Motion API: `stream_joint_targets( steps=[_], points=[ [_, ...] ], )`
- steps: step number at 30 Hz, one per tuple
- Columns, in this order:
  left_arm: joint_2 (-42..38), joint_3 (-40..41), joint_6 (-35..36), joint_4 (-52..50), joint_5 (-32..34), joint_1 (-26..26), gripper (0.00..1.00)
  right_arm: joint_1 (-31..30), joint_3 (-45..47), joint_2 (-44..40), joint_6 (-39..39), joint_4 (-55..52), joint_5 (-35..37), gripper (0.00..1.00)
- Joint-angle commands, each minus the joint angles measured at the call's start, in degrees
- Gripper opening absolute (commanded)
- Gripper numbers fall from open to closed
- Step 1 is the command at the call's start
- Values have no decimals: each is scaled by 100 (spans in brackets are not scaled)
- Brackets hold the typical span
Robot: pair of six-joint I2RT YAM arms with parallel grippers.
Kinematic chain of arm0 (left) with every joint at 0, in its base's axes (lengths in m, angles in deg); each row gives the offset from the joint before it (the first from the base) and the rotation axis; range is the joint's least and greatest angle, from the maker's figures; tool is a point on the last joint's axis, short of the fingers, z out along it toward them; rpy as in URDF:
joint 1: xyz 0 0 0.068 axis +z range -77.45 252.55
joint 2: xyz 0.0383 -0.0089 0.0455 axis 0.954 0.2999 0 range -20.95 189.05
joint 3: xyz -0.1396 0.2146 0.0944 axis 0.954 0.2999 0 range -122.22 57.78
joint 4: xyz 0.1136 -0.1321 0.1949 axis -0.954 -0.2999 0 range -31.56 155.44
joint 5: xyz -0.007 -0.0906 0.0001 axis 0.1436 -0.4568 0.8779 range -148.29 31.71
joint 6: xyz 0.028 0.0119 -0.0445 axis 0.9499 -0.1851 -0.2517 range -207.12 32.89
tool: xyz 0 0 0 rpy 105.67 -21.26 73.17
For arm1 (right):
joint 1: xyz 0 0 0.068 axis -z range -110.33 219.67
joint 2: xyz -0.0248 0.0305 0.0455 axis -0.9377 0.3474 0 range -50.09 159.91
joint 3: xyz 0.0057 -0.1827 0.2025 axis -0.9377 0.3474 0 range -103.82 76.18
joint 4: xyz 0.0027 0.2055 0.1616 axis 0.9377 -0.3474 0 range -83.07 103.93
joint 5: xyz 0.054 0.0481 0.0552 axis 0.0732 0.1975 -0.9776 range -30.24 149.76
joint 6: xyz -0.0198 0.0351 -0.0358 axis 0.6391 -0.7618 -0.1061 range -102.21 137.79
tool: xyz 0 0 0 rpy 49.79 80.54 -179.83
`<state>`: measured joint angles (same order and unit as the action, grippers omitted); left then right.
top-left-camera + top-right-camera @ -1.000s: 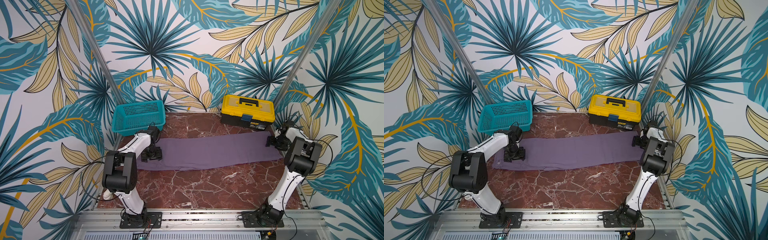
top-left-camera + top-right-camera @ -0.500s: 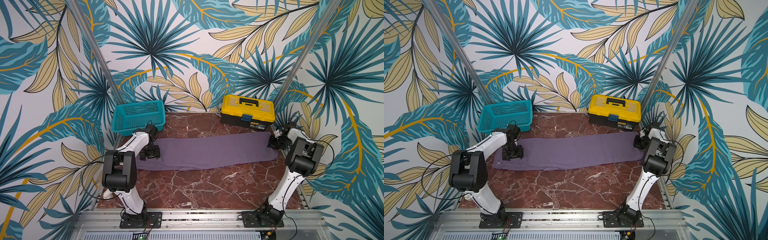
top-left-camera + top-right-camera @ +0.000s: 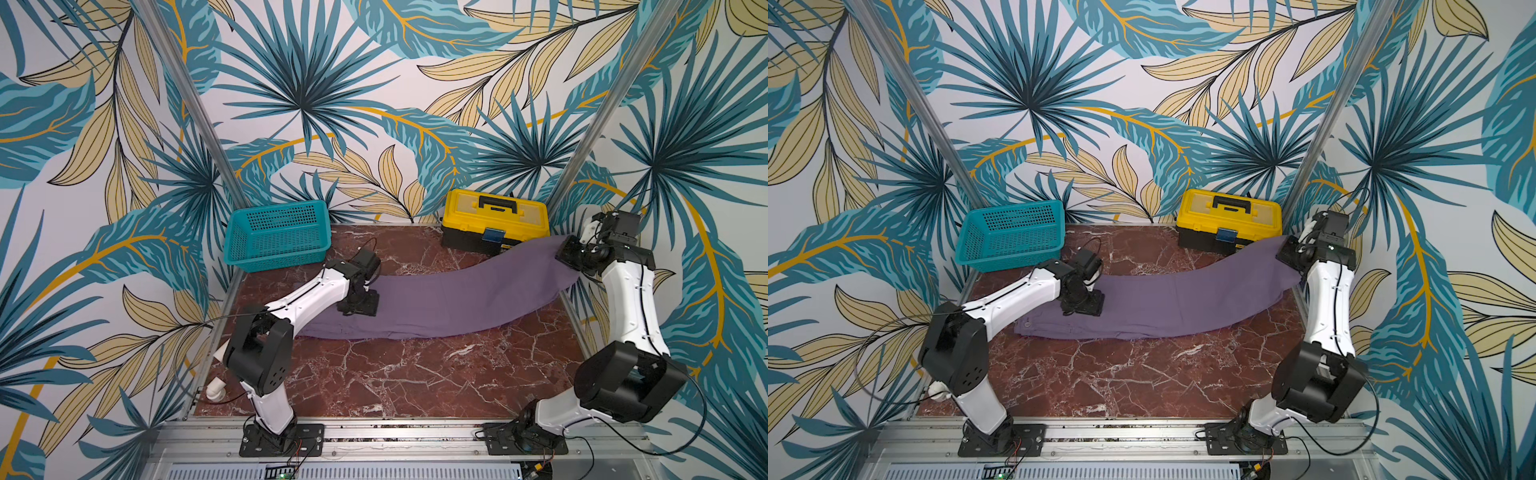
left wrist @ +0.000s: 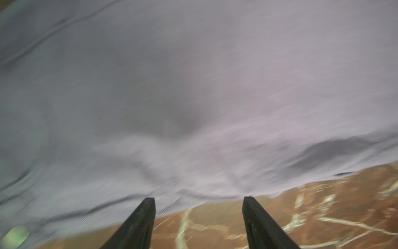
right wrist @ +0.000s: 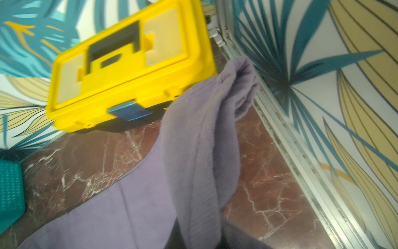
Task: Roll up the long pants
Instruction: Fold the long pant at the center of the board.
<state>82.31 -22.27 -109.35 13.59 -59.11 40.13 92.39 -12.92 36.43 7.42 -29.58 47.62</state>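
One pair of long pants [image 3: 457, 299], one basket [image 3: 274, 237], one toolbox [image 3: 494, 212]

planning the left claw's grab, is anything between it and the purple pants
Nothing visible does. The left claw hangs open right at the edge of the long pants, with the marble table showing beneath. The teal basket and the yellow toolbox sit farther back.
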Motion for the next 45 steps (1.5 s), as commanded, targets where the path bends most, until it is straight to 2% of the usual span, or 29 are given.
stream_joint_targets(
  steps=[1, 5, 8, 11, 16, 18, 21, 25, 28, 32, 35, 40, 45],
  points=[
    [856, -786, -230, 679, -488, -593, 70, -469, 18, -315, -275, -289, 84, 0],
    [2116, -2069, -299, 792, -431, -1124, 70, -1006, -186, -670, -623, -389, -183, 0],
    [2907, -2820, -430, 848, -685, -1258, 69, -1178, -271, -773, -875, -351, -406, 0],
    [3522, -3458, -393, 704, -674, -1415, 68, -1277, -387, -863, -1071, -300, -582, 0],
    [3703, -3671, -636, 1053, -1069, -1504, 69, -1583, -644, -883, -1339, -177, -776, 0],
    [3487, -3626, -609, 815, -919, -1436, 70, -1789, -754, -849, -1371, -179, -742, 0],
    [2369, -2683, -649, 732, -937, -1017, 74, -2168, -856, -781, -1404, -204, -702, 0],
    [703, -1086, -735, 752, -1104, 77, 76, -3069, -1002, -545, -1506, -216, -509, 0],
    [-16, -491, -512, 386, -868, 912, 77, -3865, -1095, -212, -1582, 9, -218, 0],
    [-568, -41, -331, 35, -623, 1844, 77, -4759, -1324, 529, -1683, 376, -131, 0],
    [-850, 130, -236, -125, -387, 2241, 77, -5272, -1537, 1086, -1703, 596, -33, 0],
    [-1085, 241, -121, -281, -153, 2474, 77, -5777, -1661, 1959, -1843, 1226, 9, 0],
    [-1220, 302, -55, -320, -110, 2628, 78, -6029, -1892, 2717, -2038, 1651, -130, 0]
  ],
)
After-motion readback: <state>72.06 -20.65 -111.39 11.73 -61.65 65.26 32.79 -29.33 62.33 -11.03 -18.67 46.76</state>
